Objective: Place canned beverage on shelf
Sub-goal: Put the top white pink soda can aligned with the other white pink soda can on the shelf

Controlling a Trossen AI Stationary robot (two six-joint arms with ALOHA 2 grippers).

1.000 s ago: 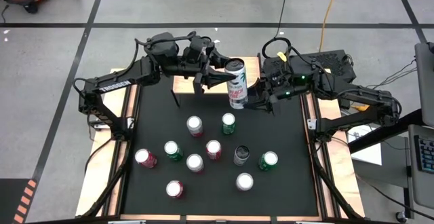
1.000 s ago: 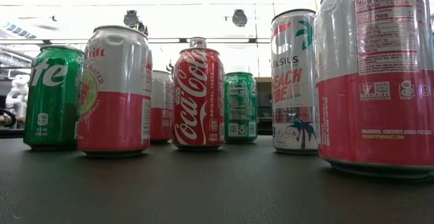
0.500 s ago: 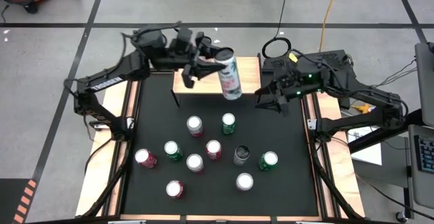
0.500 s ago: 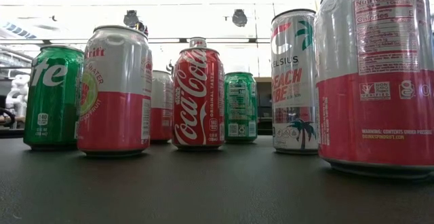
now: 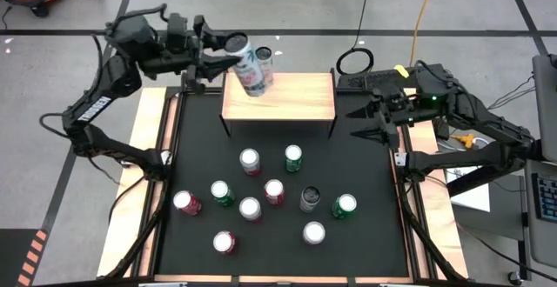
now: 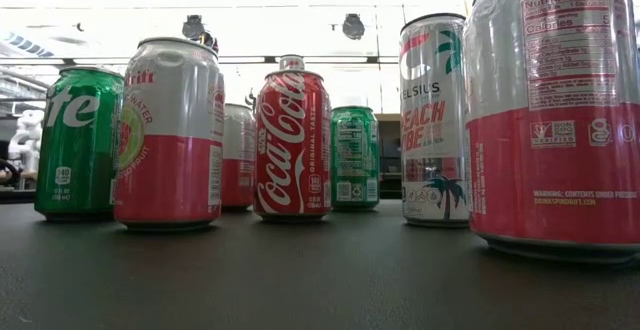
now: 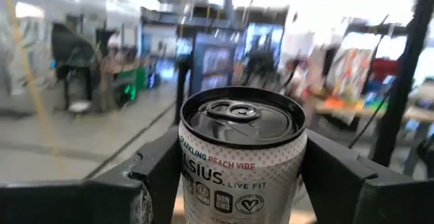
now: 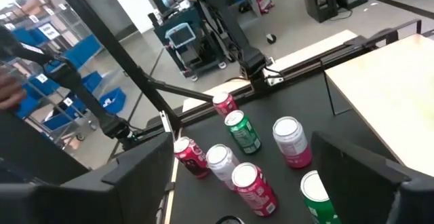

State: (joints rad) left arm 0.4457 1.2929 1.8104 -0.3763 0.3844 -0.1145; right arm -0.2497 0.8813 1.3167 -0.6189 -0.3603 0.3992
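Only the high view shows both arms and the shelf (image 5: 287, 97), which stands at the far edge of the black table (image 5: 365, 200). There the left end effector (image 5: 222, 54) holds a tall white Celsius can (image 5: 247, 64) tilted above the shelf's left end, the can's base over the board; whether it touches the wood cannot be told. The left wrist view adds the grip itself: 2 dark fingers (image 7: 152, 176) are clamped on the can's sides, its black top and pull tab facing the camera. The right end effector (image 5: 364, 122) waits by the shelf's right end, and the right wrist view shows its fingers spread apart around nothing, looking over the loose cans (image 8: 244, 163). The low view shows only those cans standing in a row.
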